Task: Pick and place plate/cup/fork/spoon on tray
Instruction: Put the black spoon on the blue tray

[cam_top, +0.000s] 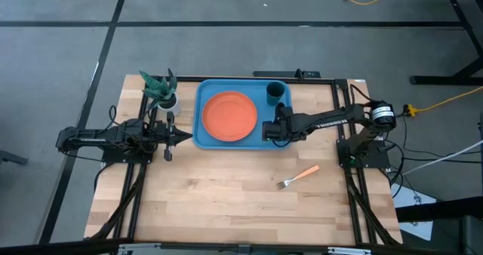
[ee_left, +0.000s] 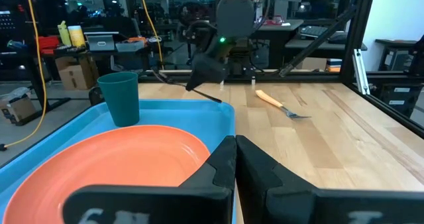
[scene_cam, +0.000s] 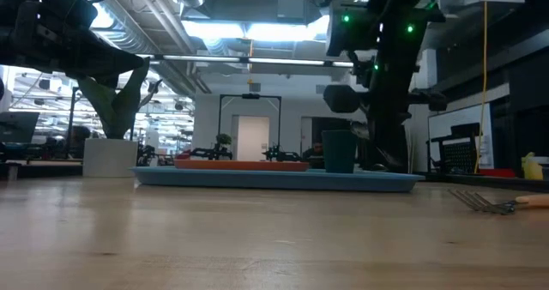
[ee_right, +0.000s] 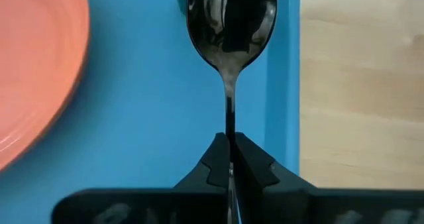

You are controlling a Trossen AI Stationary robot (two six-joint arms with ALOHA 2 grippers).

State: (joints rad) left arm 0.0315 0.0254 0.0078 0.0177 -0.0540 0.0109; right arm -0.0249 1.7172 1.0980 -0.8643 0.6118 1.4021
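The light-blue tray (cam_top: 202, 96) lies at the table's far middle. The orange plate (cam_top: 228, 116) rests on its floor, and the teal cup (cam_top: 275, 93) stands upright in its far right corner. My right gripper (cam_top: 272, 130) is over the tray's right part, shut on the dark spoon (ee_right: 230, 18). The fork (cam_top: 298, 176) lies flat on the wood near the right, with its orange handle pointing right. My left gripper (cam_top: 181, 136) is shut and empty just left of the tray; it also shows in the left wrist view (ee_left: 235, 161). My right gripper pinches the spoon's thin handle (ee_right: 229, 121) between its two fingertips, coming from above. The spoon runs on past the fingertips, its bowl (ee_right: 230, 25) over the tray floor between the plate and the tray's right rim. Whether the bowl touches the tray I cannot tell.
A small white pot with a green plant (cam_top: 162, 90) stands at the far left, beside the tray's left corner. Bare wood spreads across the table's near half around the fork. Black frame rails run along both sides of the table.
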